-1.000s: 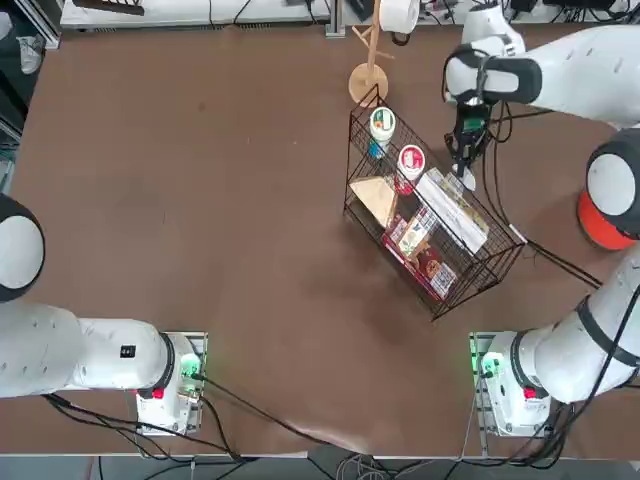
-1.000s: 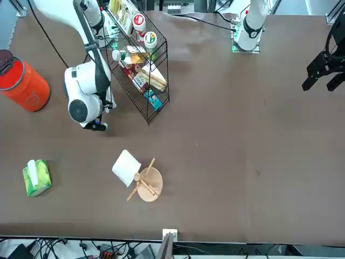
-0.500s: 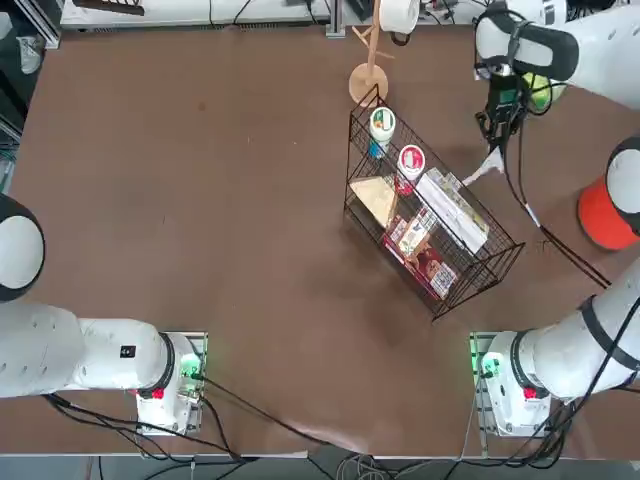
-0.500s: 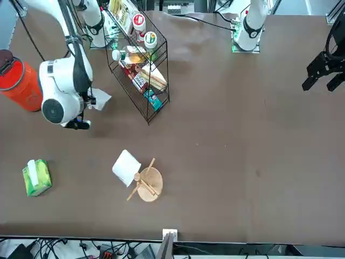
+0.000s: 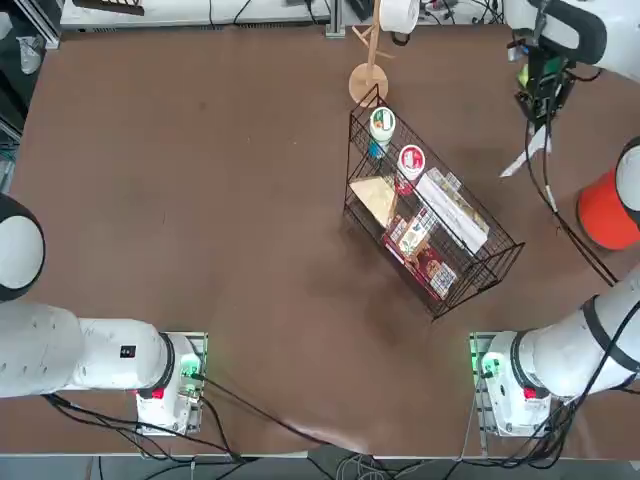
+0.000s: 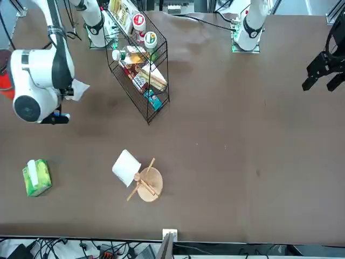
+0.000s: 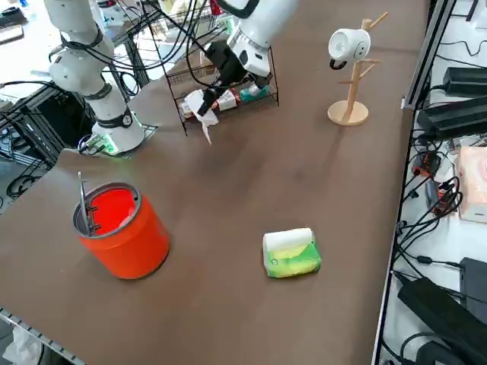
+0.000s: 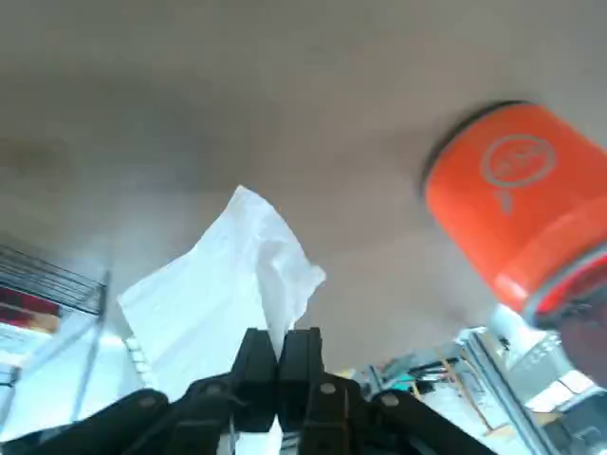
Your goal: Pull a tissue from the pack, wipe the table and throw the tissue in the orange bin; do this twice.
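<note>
Loosely crumpled white tissue (image 8: 223, 284), pinched in the right tool (image 8: 278, 346)

We see that the right tool (image 8: 277, 343) and the white tissue (image 8: 223, 284) have moved away from the wire basket (image 5: 430, 215), towards the orange bin's side of the table (image 5: 250, 200).
</note>
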### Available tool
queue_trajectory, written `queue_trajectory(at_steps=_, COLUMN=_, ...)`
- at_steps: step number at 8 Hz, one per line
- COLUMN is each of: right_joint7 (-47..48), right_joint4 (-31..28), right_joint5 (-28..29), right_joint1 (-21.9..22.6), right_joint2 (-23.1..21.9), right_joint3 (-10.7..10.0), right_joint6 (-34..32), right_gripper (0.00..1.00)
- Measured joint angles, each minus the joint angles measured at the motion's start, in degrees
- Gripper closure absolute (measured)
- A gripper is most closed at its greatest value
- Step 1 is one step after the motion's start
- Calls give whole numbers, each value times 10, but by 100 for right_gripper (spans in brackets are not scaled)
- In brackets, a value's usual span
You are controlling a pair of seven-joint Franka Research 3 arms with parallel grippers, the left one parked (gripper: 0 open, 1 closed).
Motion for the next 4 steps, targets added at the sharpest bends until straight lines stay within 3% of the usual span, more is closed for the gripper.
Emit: queue_trajectory(at_steps=4, right_joint7=-177, right_joint4=16, right_joint5=-121, right_joint1=-3, right_joint2=-10, right_joint3=-87, right_joint6=-17, right_gripper=98)
